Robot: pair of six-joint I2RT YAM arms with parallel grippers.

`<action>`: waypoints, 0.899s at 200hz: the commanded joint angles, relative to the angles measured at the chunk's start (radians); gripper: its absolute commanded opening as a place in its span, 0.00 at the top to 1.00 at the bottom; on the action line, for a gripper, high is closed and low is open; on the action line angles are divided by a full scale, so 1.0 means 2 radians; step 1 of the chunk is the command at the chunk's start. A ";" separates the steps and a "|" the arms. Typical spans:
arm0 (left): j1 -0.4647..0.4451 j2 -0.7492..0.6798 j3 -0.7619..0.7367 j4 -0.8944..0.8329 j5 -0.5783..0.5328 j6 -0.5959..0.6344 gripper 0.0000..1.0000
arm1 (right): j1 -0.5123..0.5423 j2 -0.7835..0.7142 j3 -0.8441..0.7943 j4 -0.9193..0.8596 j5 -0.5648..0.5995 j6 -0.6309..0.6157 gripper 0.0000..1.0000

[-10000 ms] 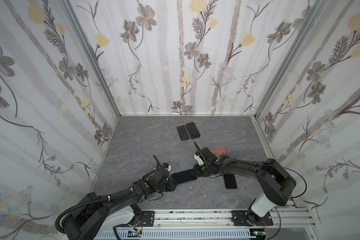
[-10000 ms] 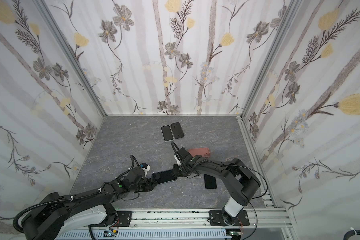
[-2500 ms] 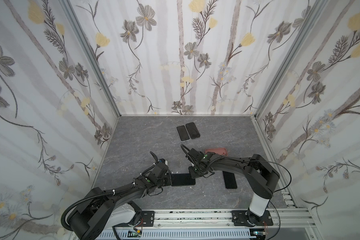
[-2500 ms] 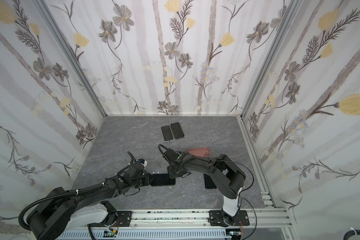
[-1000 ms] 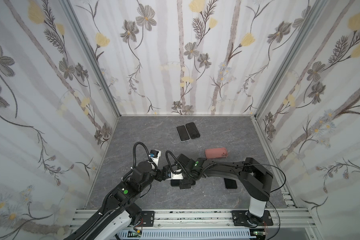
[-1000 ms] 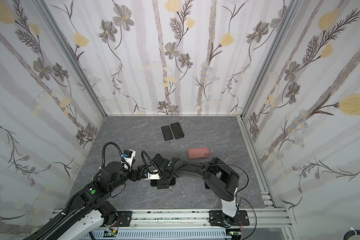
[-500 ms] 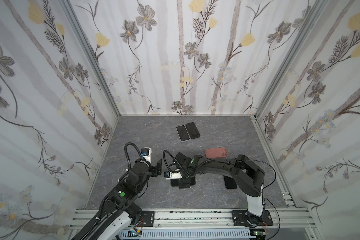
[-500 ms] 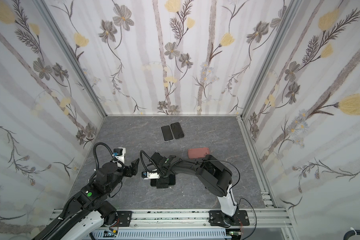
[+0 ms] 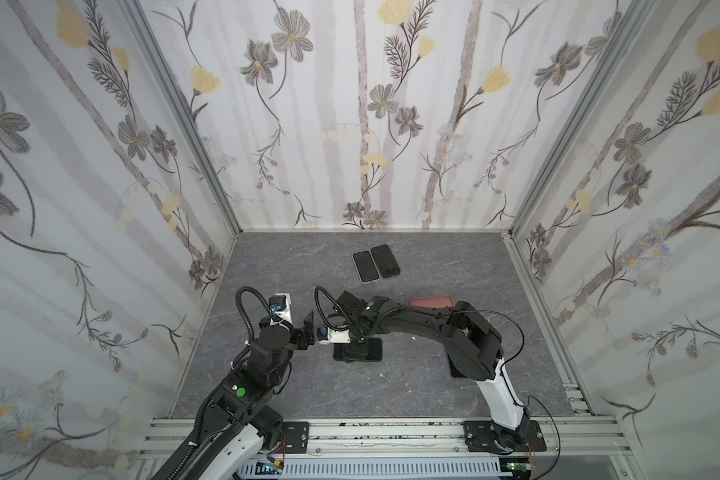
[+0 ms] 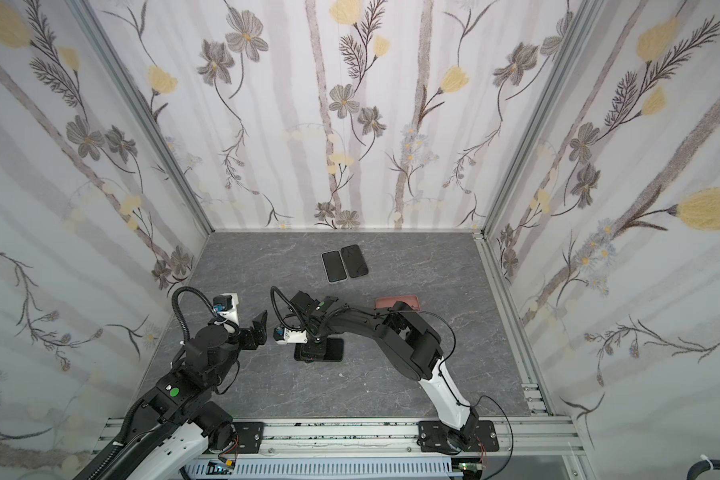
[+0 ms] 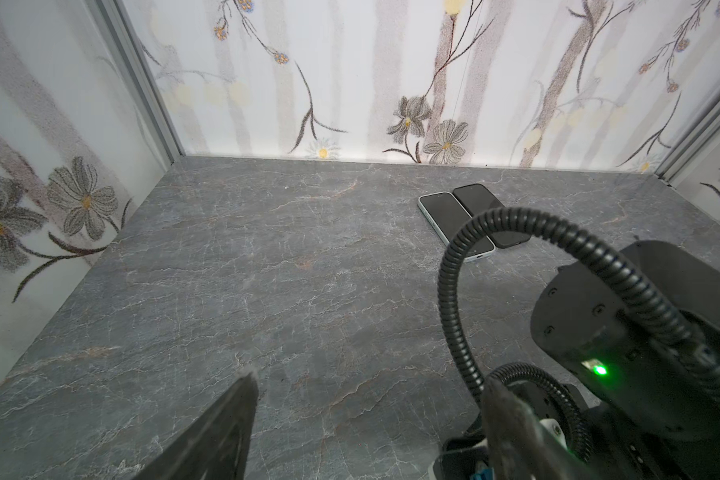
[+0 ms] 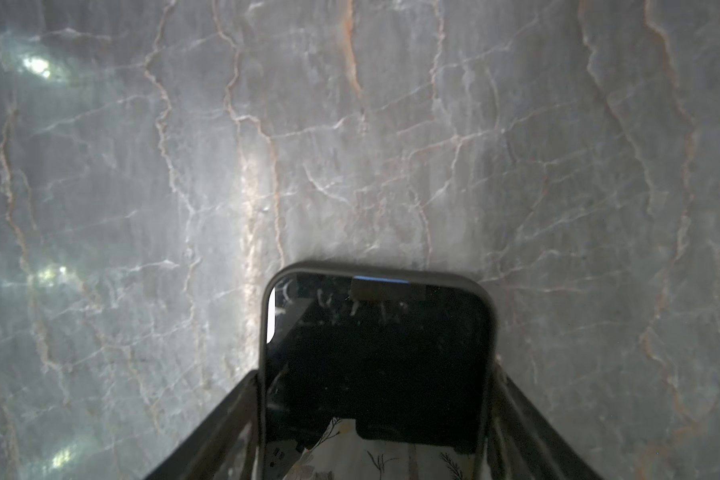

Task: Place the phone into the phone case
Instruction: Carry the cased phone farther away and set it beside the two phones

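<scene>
Phone (image 9: 374,351) pinched by right tool (image 9: 355,350), left tool (image 11: 370,378) spread, two more phones (image 9: 366,266), one pink case (image 9: 431,300)

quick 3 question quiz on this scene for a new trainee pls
1. True or false: the left gripper holds a phone.
2. How many phones lie side by side near the back wall?
3. The fingers of the right gripper flank: A) the pink case B) the dark phone at centre C) nothing.

Key: 1 false, it is open and empty. 2 two. 3 B.
</scene>
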State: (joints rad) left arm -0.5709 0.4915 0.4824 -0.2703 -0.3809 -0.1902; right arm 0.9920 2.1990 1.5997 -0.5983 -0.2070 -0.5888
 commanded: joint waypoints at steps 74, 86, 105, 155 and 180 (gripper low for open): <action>0.006 0.002 0.002 0.014 -0.010 -0.006 0.16 | -0.040 0.147 0.205 -0.039 0.095 0.141 0.36; 0.006 0.003 0.003 0.015 -0.008 -0.006 0.16 | -0.043 0.166 0.226 -0.027 0.102 0.155 0.36; 0.006 0.005 0.002 0.015 -0.008 -0.006 0.16 | -0.047 0.195 0.264 -0.016 0.119 0.175 0.36; 0.006 0.001 0.003 0.014 -0.008 -0.005 0.16 | -0.056 0.223 0.294 0.055 0.158 0.195 0.34; 0.006 0.002 0.002 0.015 -0.007 -0.003 0.16 | -0.065 0.225 0.306 0.083 0.149 0.211 0.30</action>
State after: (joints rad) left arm -0.5610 0.4931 0.4824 -0.2687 -0.3885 -0.1905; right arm 0.8829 2.6152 2.2089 -0.3607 -0.0959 -0.1749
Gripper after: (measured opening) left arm 0.843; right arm 0.728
